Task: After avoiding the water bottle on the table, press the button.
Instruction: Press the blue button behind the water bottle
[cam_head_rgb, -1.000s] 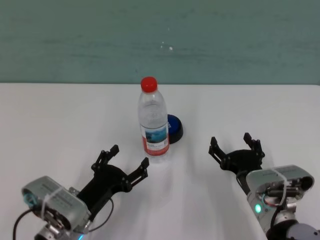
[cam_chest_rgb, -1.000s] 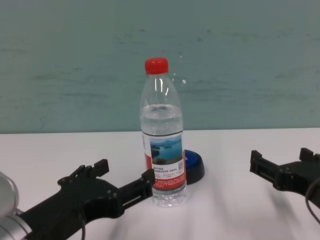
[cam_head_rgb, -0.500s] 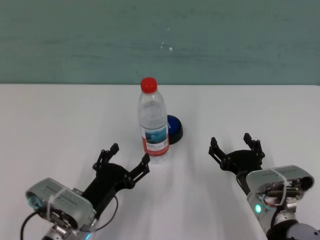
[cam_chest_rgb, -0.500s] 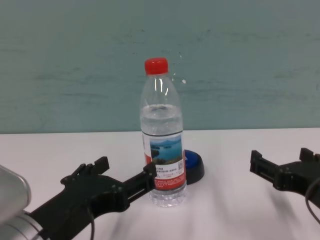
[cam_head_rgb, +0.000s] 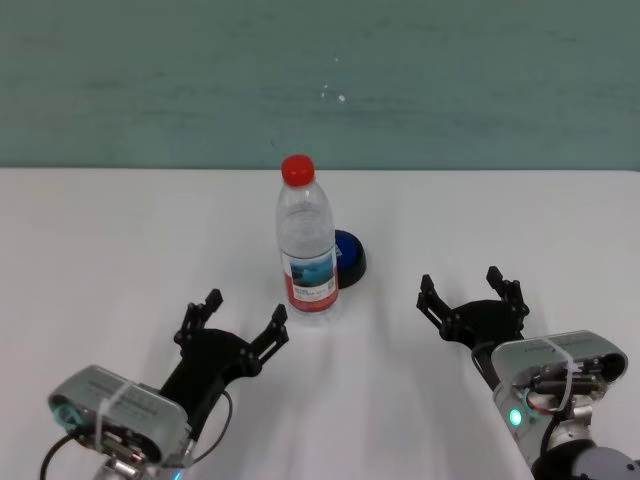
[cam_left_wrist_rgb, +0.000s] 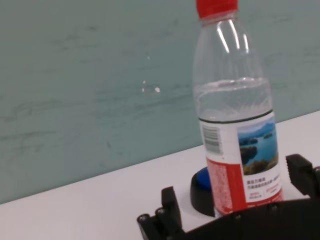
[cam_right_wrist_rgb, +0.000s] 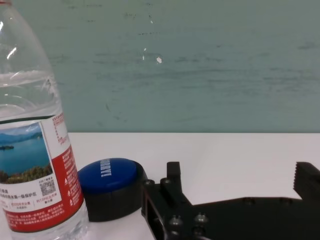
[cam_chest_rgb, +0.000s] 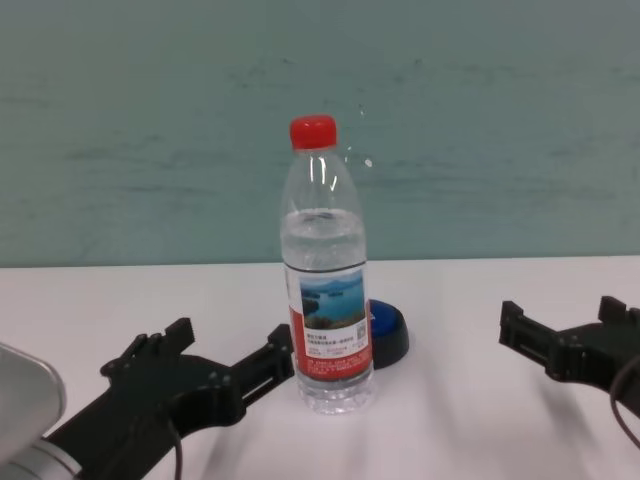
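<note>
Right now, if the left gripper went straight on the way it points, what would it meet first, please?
Most likely the water bottle: the open left gripper points at its base, just short of it. The button sits behind the bottle, so it would come second.

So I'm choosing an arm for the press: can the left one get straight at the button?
Probably not: the water bottle stands between the open left gripper and the button. It must go around.
</note>
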